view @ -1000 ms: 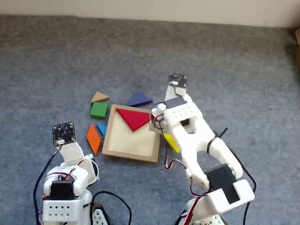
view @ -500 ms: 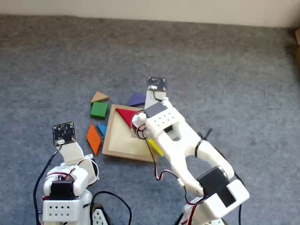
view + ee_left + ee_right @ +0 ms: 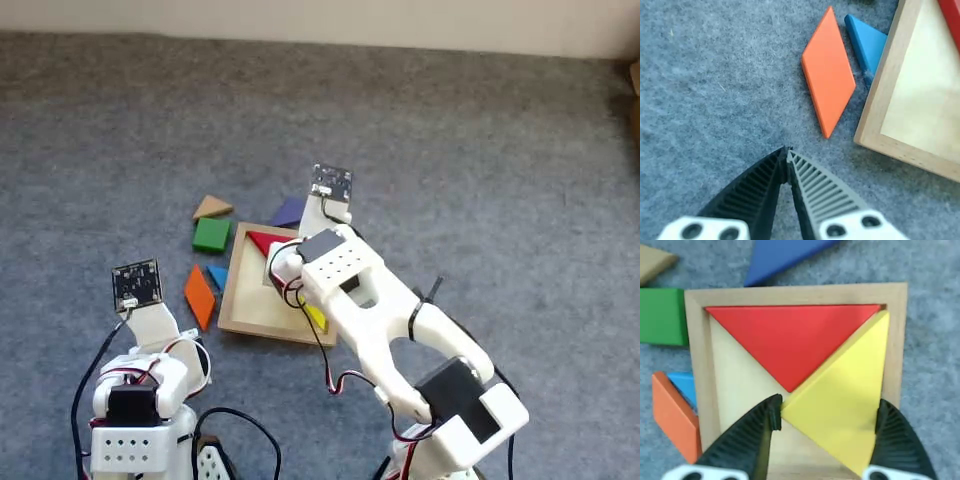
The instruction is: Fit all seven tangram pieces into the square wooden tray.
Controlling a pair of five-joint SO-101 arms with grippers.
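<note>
Currently: two of seven pieces in the tray

From my console, the square wooden tray (image 3: 790,288) holds the red triangle (image 3: 790,340), its long side flush against one inner wall. The yellow triangle (image 3: 840,405) meets the red one along a diagonal seam and lies against the adjoining wall. Its far part is hidden behind the arm, so I cannot confirm that it sits fully flat. The right end effector (image 3: 827,410) hangs over the tray with its fingers astride the yellow triangle, touching opposite sides. I judge it to be gripping the piece, with the release not yet made. About half of the tray floor is bare.

Five pieces lie outside the tray on the grey tabletop (image 3: 500,150):
- The dark blue triangle (image 3: 785,255) lies just beyond the wall that the red triangle backs onto.
- The green square (image 3: 660,315) sits just beside the next wall round, near that shared corner.
- The tan triangle (image 3: 652,262) lies a little farther from the tray than the green square.
- The light blue triangle (image 3: 867,42) lies against that same wall, farther along.
- The orange parallelogram (image 3: 829,70) lies beside the light blue triangle, on its side away from the tray.

The left end effector (image 3: 786,155), closed on nothing, hovers over the tabletop near the orange parallelogram, off the tray's corner.

I judge the second placement all but complete, with five placements outstanding, all into the bare half.
</note>
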